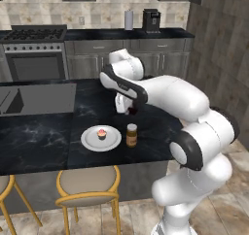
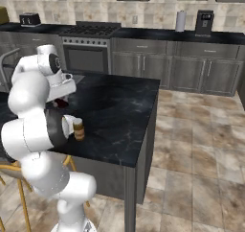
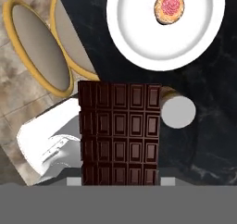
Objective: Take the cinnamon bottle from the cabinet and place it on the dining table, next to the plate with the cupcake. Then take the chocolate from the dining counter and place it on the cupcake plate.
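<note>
Chocolate: the flat dark brown segmented chocolate bar is clamped in the two-finger gripper, raised above the island.
Plate: the round white plate with the pink-frosted cupcake is judged the drop target.
Jar: the brown grey-lidded cinnamon bottle is already set just beside the plate.

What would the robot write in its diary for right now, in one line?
stage: carrying chocolate | end effector: shut on chocolate | cinnamon bottle: on dining table beside plate | cupcake: on plate
</note>
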You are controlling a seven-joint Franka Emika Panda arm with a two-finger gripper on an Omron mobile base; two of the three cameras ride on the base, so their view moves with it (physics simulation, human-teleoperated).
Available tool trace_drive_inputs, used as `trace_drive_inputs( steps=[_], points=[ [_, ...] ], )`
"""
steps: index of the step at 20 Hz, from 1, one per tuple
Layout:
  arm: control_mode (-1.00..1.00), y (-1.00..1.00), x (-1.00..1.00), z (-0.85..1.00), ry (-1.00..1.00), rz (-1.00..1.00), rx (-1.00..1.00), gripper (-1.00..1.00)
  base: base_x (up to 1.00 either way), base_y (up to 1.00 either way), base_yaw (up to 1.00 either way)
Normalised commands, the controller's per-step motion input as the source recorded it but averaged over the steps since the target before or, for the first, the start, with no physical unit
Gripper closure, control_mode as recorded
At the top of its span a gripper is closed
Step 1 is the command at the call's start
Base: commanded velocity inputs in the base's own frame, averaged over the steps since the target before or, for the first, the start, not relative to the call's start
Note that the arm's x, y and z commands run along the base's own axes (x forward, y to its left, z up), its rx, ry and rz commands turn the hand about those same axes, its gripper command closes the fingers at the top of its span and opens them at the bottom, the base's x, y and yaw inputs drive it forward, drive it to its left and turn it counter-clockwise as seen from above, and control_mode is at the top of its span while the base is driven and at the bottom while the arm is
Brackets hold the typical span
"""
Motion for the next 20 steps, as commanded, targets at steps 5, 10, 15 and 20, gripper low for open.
trace_drive_inputs(
  steps=[5,10,15,20],
  points=[
    [-1.00,1.00,0.00,-0.34,0.02,0.19,-0.08,1.00,0.00,0.00,0.00],
    [-1.00,0.82,0.01,-0.76,0.00,0.19,-0.04,1.00,0.00,0.00,0.00],
    [-1.00,0.34,0.18,-0.91,0.00,0.16,-0.01,1.00,0.00,0.00,0.00],
    [-1.00,0.01,0.50,-0.23,-0.01,0.01,0.00,1.00,0.00,0.00,0.00]
  ],
)
